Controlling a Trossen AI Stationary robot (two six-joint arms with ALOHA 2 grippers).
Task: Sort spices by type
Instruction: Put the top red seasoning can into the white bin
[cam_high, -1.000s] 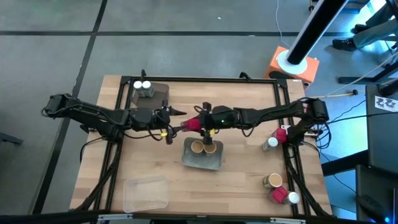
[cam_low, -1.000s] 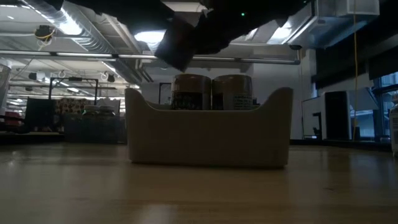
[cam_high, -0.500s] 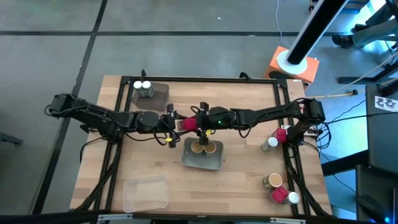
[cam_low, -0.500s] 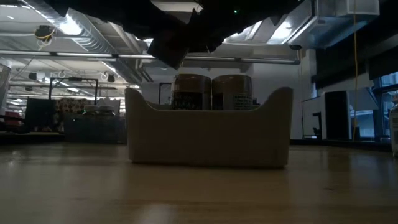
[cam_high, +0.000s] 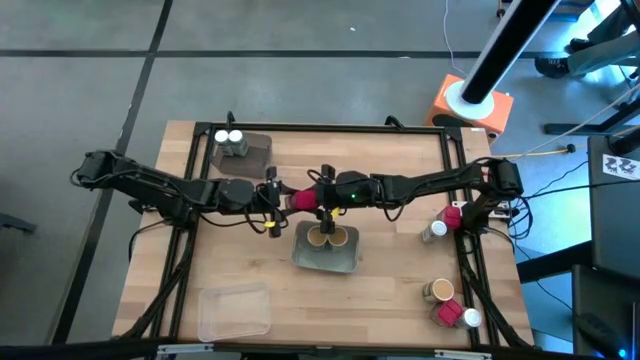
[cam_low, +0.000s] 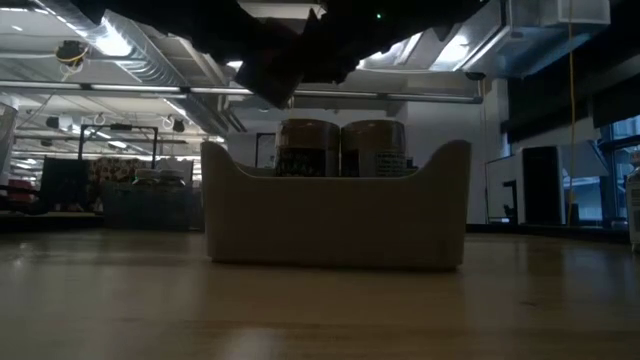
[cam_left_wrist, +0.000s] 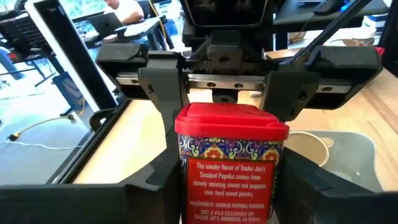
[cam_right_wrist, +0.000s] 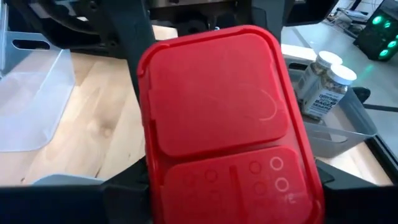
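Jaws of both arms grip red tin (cam_high: 300, 199).

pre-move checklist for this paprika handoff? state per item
1. Red paprika tin held off the table: ok, it hangs mid-air between both arms above the wooden table.
2. Left gripper around the tin: ok, its fingers flank the tin's sides in the left wrist view.
3. Right gripper grip: ok, its fingers clamp the tin at the red lid.
4. Grip firm enough for either side to release: cannot tell.
5. Clear tray free for red tins: ok, nothing in it.
6. Already sorted: ok, two tan-lidded jars in the centre grey tray, two white-capped jars in the far grey tray.
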